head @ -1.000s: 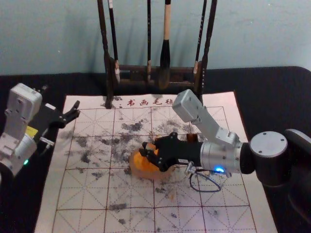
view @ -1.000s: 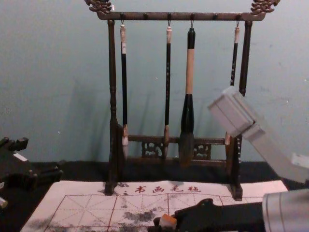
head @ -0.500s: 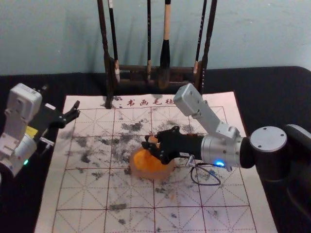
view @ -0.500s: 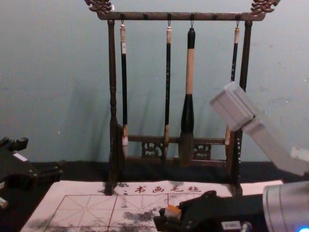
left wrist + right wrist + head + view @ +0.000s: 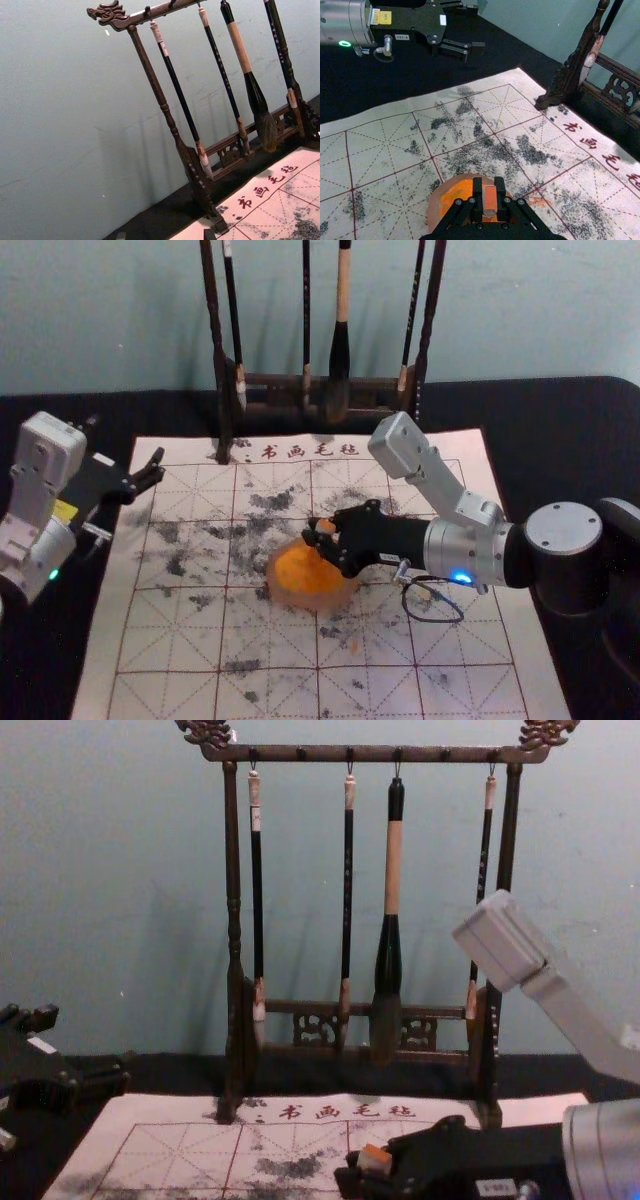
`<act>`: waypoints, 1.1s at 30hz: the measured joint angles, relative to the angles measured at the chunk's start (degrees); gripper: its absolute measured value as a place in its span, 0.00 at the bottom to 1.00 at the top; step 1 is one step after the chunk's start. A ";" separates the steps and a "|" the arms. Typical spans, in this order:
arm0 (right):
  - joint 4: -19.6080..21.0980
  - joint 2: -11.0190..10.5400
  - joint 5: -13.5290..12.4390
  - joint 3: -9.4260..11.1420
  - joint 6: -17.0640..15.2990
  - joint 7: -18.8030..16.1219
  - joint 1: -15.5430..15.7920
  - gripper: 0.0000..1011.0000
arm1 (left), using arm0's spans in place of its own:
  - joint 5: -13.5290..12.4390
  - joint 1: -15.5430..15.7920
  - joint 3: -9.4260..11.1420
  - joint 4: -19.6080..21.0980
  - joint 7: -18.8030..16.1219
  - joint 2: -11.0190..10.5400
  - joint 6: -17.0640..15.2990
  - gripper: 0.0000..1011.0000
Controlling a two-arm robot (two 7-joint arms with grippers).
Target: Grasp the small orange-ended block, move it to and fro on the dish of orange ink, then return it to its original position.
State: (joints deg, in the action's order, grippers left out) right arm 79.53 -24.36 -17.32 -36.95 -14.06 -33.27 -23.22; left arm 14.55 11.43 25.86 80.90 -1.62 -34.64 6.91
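Fingers of the left gripper spread wide, parked left of the dish. Orange-ended block held pinched by the right gripper at the dish's far right side, having just been shifted rightward; stroke end suspected, return pending.

A black-topped table carries a pale gridded mat and, by the mat's far edge, a brush rack.

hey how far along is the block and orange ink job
Grasping looks done: the right tool grips the block. Inking seems underway, with the block near the ink dish; whether strokes are finished, I can't tell. Returning it remains, since it's held above the mat.
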 joint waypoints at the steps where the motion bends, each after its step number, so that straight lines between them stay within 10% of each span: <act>1: 0.07 -0.04 0.00 0.03 -0.01 0.02 0.08 0.11 | 0.00 0.00 0.00 0.00 0.00 0.00 0.00 0.99; 14: 1.95 -0.42 -0.54 1.28 -0.65 0.88 0.80 0.11 | 0.00 0.00 0.00 0.00 0.00 0.00 0.00 0.99; 33: 12.81 -4.80 -6.35 10.32 -2.89 8.16 8.52 0.11 | 0.00 0.00 0.00 0.00 0.00 0.00 0.00 0.99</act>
State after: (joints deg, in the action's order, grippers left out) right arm 92.34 -29.16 -23.66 -26.62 -16.95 -25.11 -14.69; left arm 14.55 11.43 25.86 80.90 -1.62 -34.65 6.91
